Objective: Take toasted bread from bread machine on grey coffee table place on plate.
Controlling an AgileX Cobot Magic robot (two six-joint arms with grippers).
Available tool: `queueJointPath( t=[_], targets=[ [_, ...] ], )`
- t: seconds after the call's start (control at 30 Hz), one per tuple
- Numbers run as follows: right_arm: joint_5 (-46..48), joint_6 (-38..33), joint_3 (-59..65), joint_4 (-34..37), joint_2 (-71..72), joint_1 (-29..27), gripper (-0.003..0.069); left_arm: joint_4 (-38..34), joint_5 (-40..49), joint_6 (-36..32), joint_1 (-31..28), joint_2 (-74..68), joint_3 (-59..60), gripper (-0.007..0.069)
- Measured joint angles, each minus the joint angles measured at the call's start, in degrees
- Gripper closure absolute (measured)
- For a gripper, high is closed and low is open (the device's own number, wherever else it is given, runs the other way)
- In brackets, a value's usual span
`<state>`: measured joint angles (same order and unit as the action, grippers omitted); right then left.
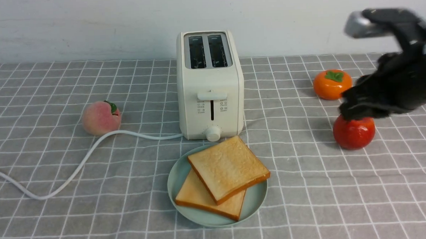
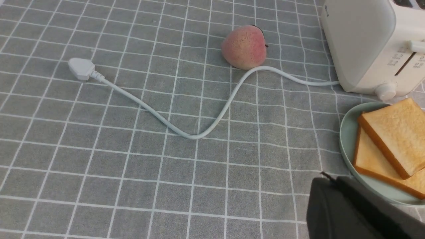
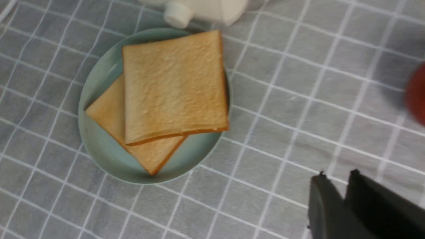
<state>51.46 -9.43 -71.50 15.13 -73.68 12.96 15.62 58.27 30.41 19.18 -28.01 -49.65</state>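
**Both slices of toast lay on the plate, and the slots looked empty.**

Front view: the toasted bread (image 1: 228, 167) sat overlapped on the mint plate (image 1: 175, 178) near the front edge of the desk (image 1: 59, 219), just before the toaster (image 1: 210, 87). The blurred right hand (image 1: 345, 110) hung toward the right edge, just over a red fruit (image 1: 354, 133). A low sweep could send it rolling. Left wrist view: the left hand (image 2: 327, 181) was closed and empty, beside the plate's rim. Right wrist view: the right hand (image 3: 343, 186) was narrow and held nothing. The upper slice (image 3: 172, 86) reached the rim, so a nudge might slide it off.
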Motion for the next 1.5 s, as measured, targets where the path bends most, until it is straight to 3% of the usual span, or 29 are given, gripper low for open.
queueJointPath(
  t=[0.07, 0.2, 0.33, 0.37, 0.5, 0.63, 1.5],
  targets=[
    [0.4, 5.5, 1.3, -4.8, 6.5, 0.0, 0.0669, -0.5, -0.6, 0.0, 0.0, 0.0, 0.0, 0.0638],
    [-1.4, 13.7, 6.9, -11.3, 18.8, 0.0, 0.0670, -1.5, -1.9, 0.1, 0.0, 0.0, 0.0, 0.0638],
    [-12.7, 22.1, 24.2, -17.9, 38.9, -0.1, 0.0664, -2.5, -3.4, 0.2, 0.0, 0.0, 0.0, 0.0638],
    [-13.4, 22.1, 24.2, -18.0, 39.8, -0.1, 0.0664, -2.5, -3.4, 0.2, 0.0, 0.0, 0.0, 0.0638],
    [-27.1, 27.4, 42.8, -19.4, 58.5, -0.1, 0.0660, -3.3, -4.1, 0.2, 0.0, 0.0, 0.0, 0.0638],
    [-32.9, 29.9, 51.9, -21.2, 68.7, -0.1, 0.0657, -4.7, -5.6, 0.2, 0.0, 0.0, 0.0, 0.0638],
    [-36.4, 30.1, 53.9, -23.1, 71.9, -0.1, 0.0616, -5.4, -6.4, 0.2, 0.0, 0.0, 0.0, 0.0624]
  ],
)
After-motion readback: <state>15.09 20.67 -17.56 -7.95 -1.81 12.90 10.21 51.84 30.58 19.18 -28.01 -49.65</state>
